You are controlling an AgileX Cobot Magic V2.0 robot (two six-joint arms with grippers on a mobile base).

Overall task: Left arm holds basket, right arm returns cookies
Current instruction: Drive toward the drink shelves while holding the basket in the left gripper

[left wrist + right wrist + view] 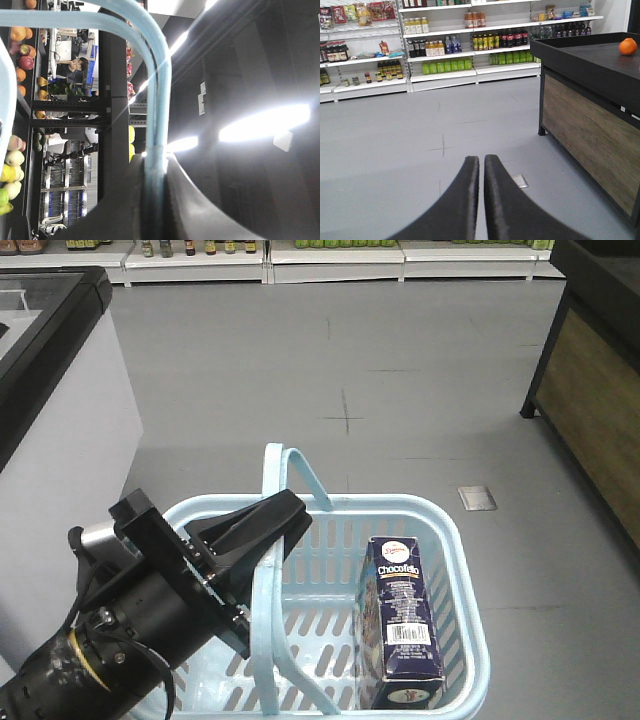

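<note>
The light blue basket [440, 515] hangs low in the front view, with the dark navy Chocofilo cookies carton [400, 610] standing on edge against its right wall. My left arm [120, 640], with its yellow band, reaches in from the lower left. Its left gripper [285, 515] is shut on the basket's handle [268, 580]. In the left wrist view the handle [159, 90] runs straight down into the shut left gripper [155, 160]. Only the right wrist view shows the right gripper [482, 161], which is shut over the bare floor with nothing in it.
A white cabinet with a black top [50, 390] stands at the left. A black and wood display stand [600, 390] is at the right, with an orange [628, 46] on it. Stocked shelves [445, 45] line the far wall. A small metal plate [477, 497] is set in the grey floor.
</note>
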